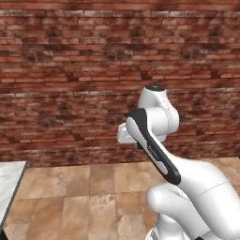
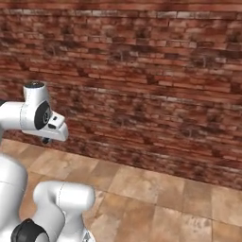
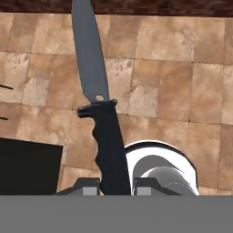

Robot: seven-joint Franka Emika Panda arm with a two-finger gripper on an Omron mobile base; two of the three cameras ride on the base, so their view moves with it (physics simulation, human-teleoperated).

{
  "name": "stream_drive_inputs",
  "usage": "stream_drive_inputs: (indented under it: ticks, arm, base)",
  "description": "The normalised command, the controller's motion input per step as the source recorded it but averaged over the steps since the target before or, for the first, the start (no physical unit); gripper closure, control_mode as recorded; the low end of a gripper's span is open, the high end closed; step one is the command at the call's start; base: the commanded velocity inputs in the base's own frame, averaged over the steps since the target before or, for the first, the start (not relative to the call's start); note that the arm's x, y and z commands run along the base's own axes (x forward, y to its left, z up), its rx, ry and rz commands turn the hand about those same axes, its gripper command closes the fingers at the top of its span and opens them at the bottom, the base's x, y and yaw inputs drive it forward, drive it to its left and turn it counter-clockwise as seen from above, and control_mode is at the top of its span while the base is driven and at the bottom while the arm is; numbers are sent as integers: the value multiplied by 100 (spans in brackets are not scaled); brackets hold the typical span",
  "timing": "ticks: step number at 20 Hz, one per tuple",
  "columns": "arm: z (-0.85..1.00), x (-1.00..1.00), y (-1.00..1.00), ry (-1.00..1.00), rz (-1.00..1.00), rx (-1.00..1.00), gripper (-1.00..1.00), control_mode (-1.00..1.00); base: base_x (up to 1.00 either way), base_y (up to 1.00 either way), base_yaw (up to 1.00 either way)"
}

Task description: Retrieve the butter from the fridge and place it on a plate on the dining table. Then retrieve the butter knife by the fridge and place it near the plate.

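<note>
The butter knife (image 3: 102, 113) has a grey blade and a black ribbed handle. It points away from the hand over the tiled floor. My gripper (image 3: 113, 186) is shut on the lower end of the handle, one fingertip (image 3: 86, 186) on each side. In the base views the arm is folded high in front of a brick wall, with the hand (image 2: 53, 129) facing down. The butter, the fridge and the plate are out of view. I cannot tell whether the marble slab corner (image 1: 9, 183) at the left edge is the dining table.
A red brick wall (image 1: 70, 84) runs across both base views, with tan floor tiles (image 2: 156, 203) in front of it. A flat black block (image 3: 27, 166) lies low on the left of the hand view.
</note>
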Motion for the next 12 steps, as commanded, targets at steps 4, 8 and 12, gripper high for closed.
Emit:
stream_drive_inputs:
  ticks: [4,8,12]
  arm:
    - [0,0,0,0,0,0,100,100]
    - [0,0,0,0,0,0,100,100]
    - [0,0,0,0,0,0,100,100]
  base:
    - [100,-41,37]
    - [100,-35,48]
    - [100,-28,55]
